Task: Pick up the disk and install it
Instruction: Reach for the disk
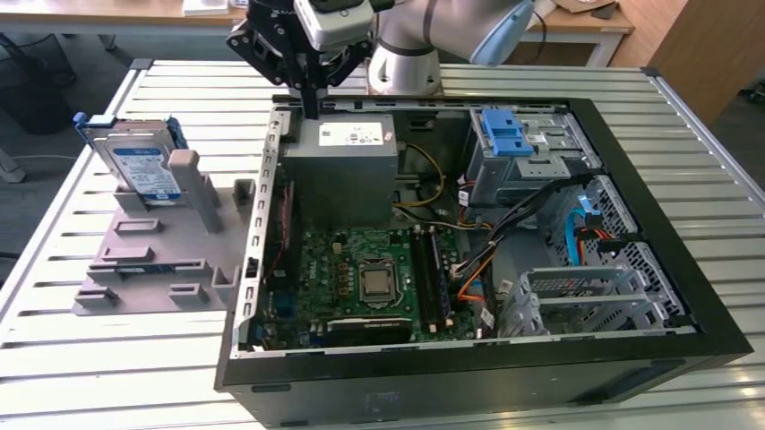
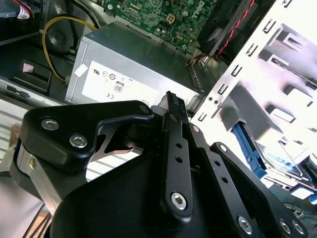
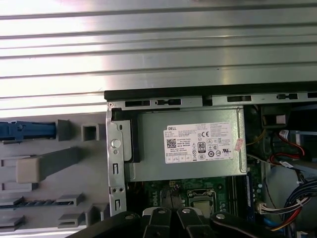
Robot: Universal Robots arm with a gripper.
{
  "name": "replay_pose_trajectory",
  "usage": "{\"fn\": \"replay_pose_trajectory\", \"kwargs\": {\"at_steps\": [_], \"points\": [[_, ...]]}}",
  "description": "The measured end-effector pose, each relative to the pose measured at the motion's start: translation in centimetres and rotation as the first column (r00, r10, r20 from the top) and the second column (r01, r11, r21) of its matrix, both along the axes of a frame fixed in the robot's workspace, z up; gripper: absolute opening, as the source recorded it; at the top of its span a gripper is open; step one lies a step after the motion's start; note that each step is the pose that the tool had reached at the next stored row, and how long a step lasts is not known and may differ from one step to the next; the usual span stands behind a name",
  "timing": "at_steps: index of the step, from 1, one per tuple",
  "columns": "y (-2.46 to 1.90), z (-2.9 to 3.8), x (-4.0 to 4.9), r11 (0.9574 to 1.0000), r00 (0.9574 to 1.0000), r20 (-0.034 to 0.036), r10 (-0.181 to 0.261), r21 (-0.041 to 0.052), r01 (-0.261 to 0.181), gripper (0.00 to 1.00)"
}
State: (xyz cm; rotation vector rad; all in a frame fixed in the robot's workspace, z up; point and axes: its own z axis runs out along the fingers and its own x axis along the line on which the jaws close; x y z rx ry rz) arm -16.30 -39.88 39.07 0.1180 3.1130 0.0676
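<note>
Up at the top centre of the exterior view, the gripper (image 1: 311,106) hangs just above the grey power-supply box (image 1: 340,170) in the open computer case (image 1: 478,381), its fingers clenched together on nothing. The disk (image 1: 134,166) stands upright in the grey fixture (image 1: 132,269) at the upper left, well apart.

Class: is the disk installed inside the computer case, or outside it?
Outside: the disk stands upright in the grey fixture beside the case.

Claw (image 1: 313,109) above grey power supply (image 1: 343,175)
</note>
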Motion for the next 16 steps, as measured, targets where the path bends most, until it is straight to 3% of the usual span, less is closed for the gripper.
{"fn": "replay_pose_trajectory", "kwargs": {"at_steps": [16], "points": [[0.19,-0.09,-0.51,1.0,1.0,0.0,0.0,-0.001,0.0,0.11]]}}
